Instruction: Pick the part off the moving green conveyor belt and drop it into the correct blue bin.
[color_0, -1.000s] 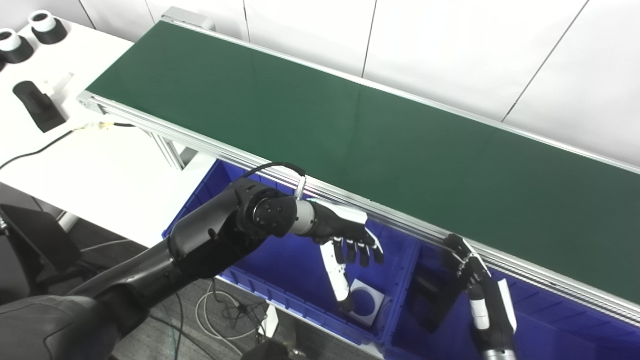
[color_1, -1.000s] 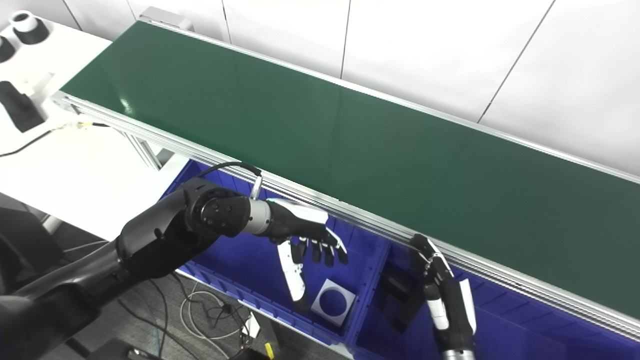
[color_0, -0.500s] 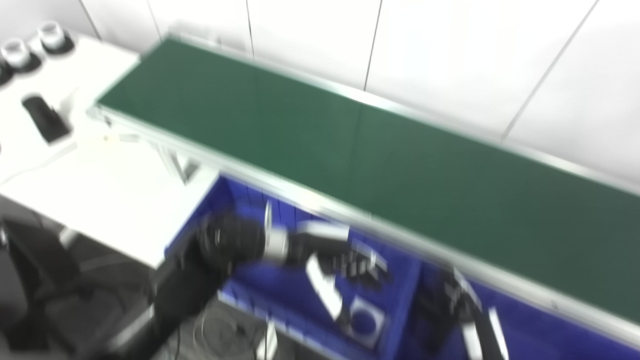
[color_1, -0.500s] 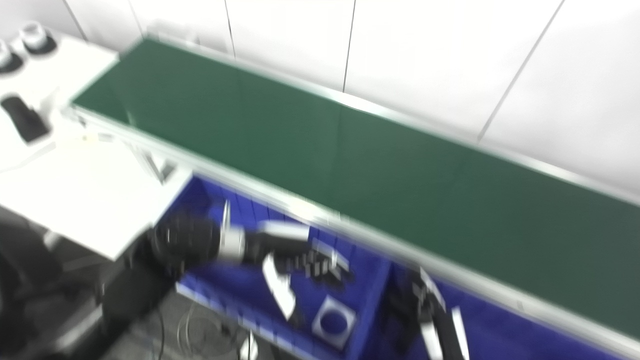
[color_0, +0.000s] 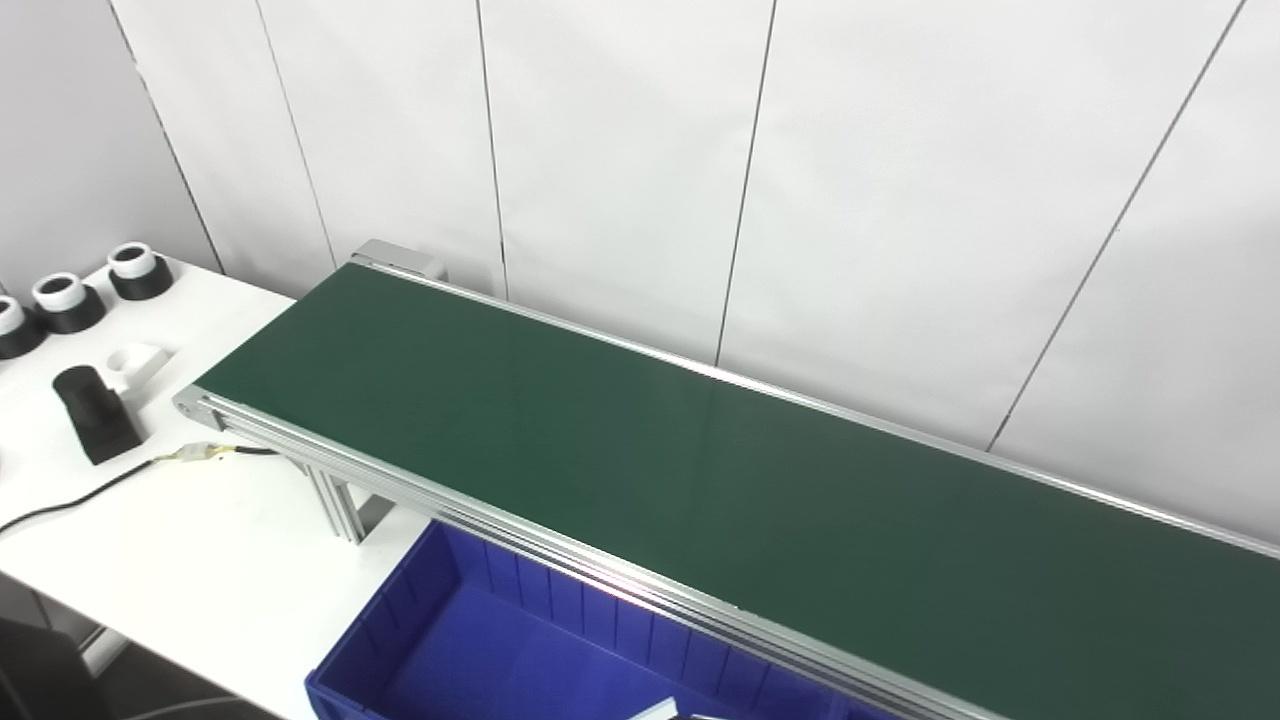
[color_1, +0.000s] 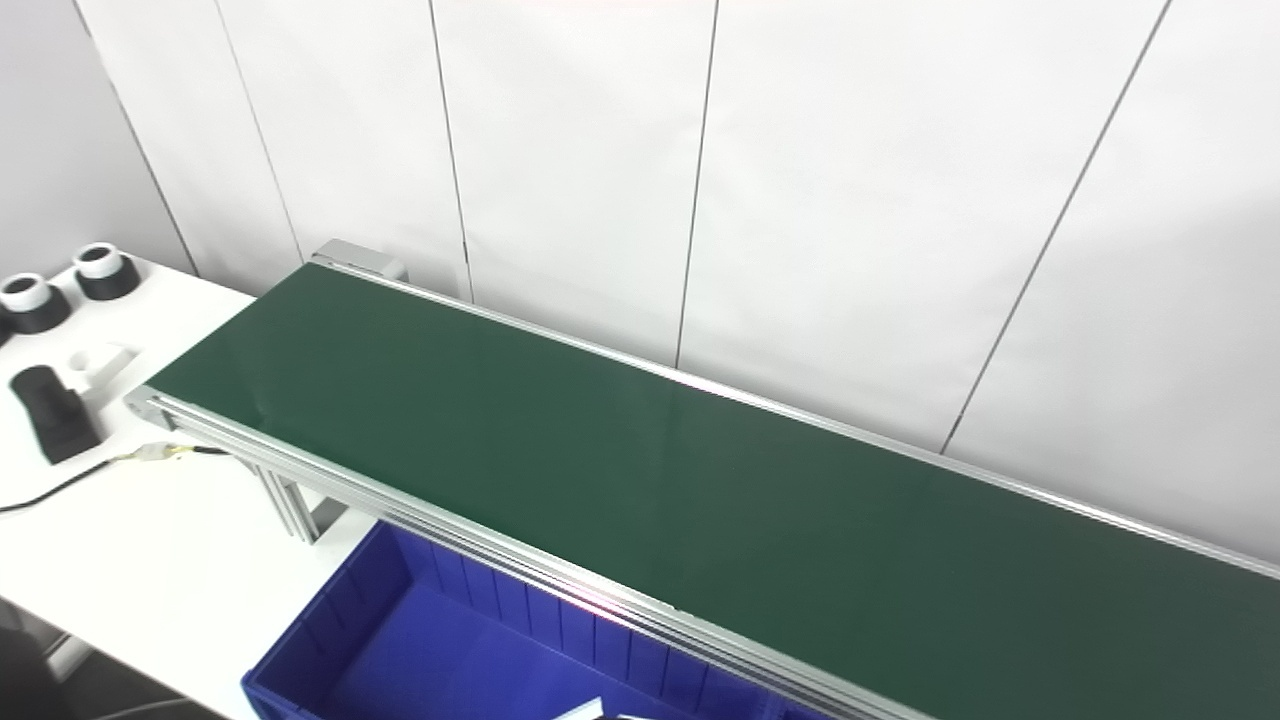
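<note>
Belt (color_0: 720, 500): bare green surface crossing mid-frame, no part visible on it.
Bin (color_0: 480, 650): blue, lower centre under belt edge, placed to catch drops.
Hands: out of frame; finger state cannot be told.

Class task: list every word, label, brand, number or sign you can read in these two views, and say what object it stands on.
None: no readable text appears in either view.
The green conveyor belt, blue bin, white wall panels and the black and white parts on the white table carry no visible marking.
</note>
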